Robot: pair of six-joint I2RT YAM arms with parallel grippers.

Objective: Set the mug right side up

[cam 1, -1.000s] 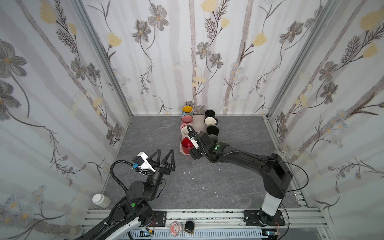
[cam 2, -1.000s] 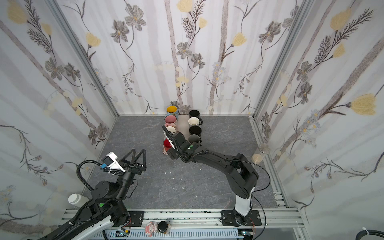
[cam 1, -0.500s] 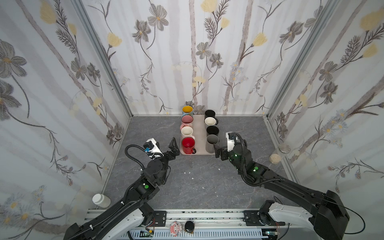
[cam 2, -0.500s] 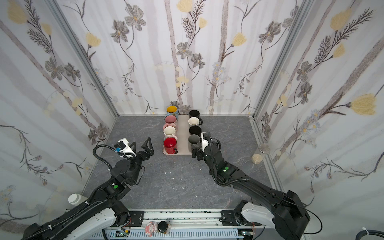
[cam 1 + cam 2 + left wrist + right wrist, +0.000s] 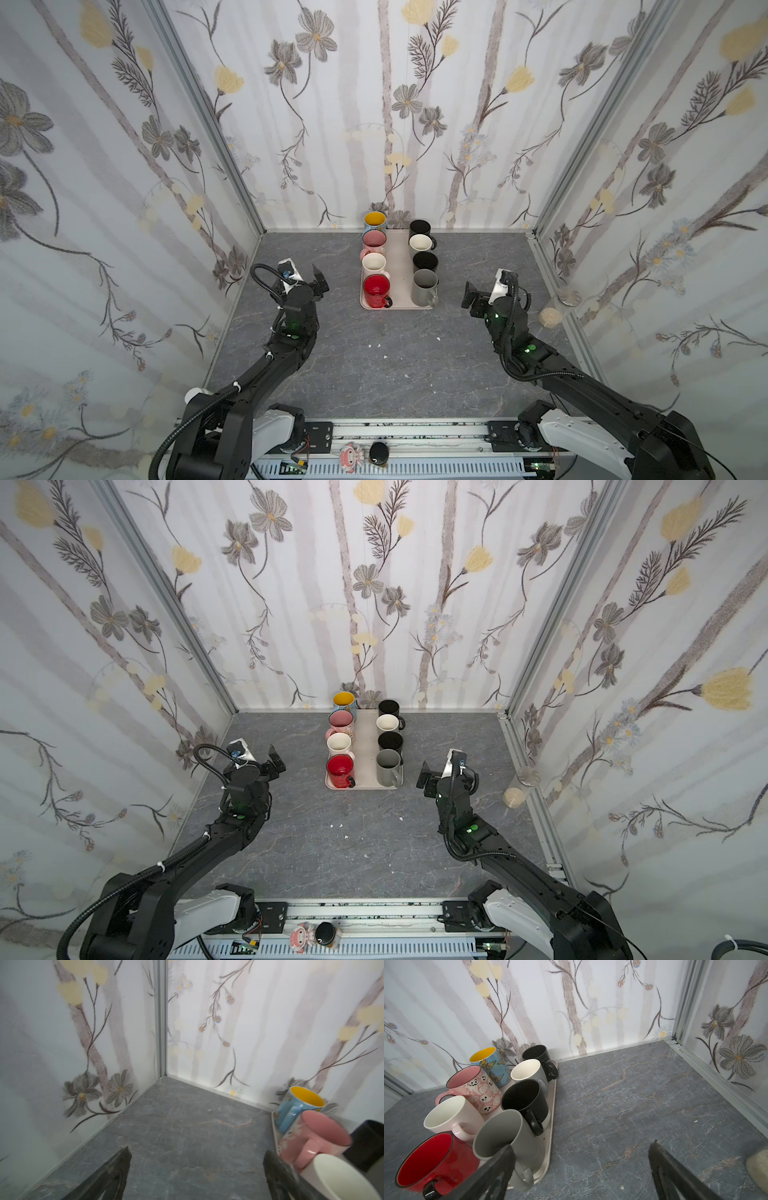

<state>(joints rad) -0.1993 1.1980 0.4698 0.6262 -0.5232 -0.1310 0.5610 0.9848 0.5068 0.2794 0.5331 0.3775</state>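
Tray (image 5: 399, 269) holds eight upright mugs (image 5: 424, 286), all empty; left gripper (image 5: 197, 1153), right gripper (image 5: 581, 1146) jaws wide apart, gripping nothing.

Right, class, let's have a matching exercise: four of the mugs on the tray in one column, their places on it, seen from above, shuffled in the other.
Mugs:
1 red mug
2 grey mug
3 butterfly mug
4 pink ghost mug

Places on the tray, in a top view:
A near right corner
B left row, second from the back wall
C near left corner
D far left corner

Pairs: 1-C, 2-A, 3-D, 4-B
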